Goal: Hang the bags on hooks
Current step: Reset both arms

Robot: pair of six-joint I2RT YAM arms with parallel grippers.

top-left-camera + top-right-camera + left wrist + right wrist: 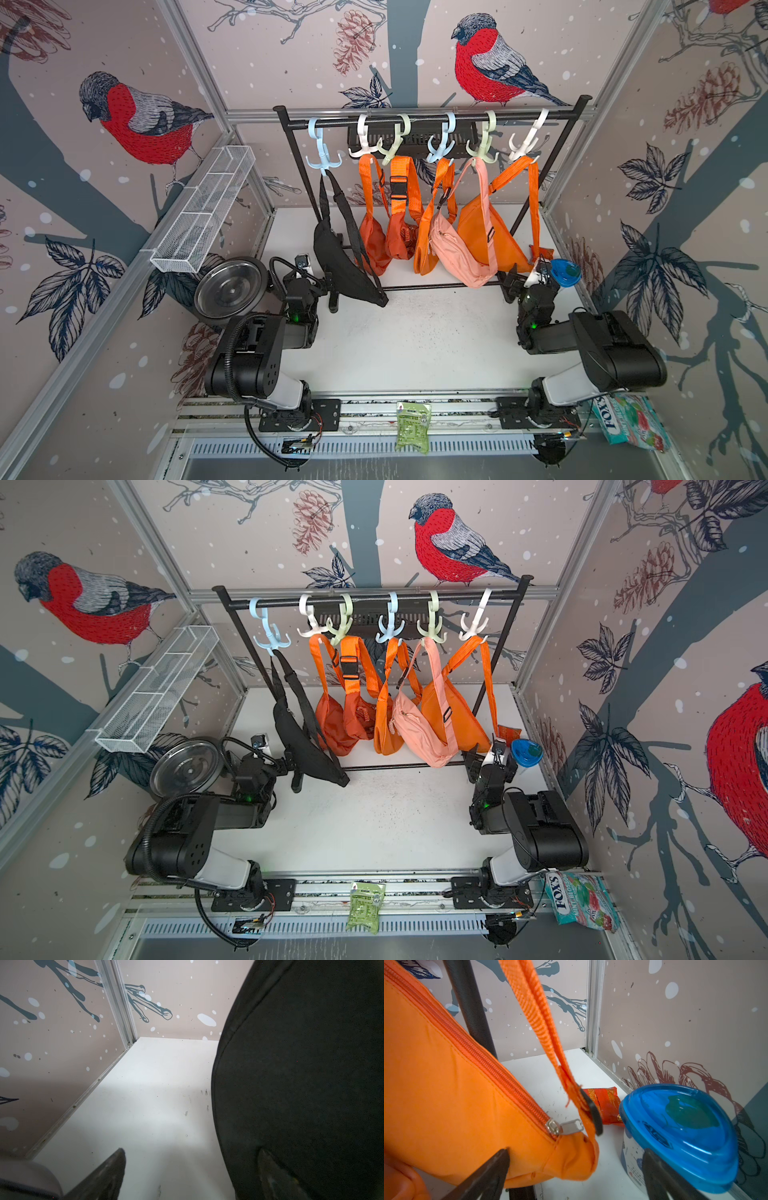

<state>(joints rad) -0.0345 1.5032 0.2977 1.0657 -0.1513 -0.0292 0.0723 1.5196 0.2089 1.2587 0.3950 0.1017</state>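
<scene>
Black waist bag [343, 266] hangs by its strap from the pale blue hook [323, 160], left of centre in a top view, beside five other hung bags [461, 251]. No bag lies on the table [415, 332]. Left hand [193, 1158] and right hand [576, 1153] are spread wide and empty. The task looks finished.

In my left wrist view the black bag [301, 1064] runs off the frame and blocks everything behind it. I can't tell whether my left gripper [192, 1153] touches the fabric with the finger [274, 1176] in front of it. From the right wrist, the orange bag [446, 1084] is cut off at the edge, and the red packet [608, 1103] sits half hidden behind the strap buckle [593, 1118] and the blue lid [685, 1122]. The label on the tub [631, 1159] is blurred. In a top view the print on the green packet [412, 426] is too small to read.
</scene>
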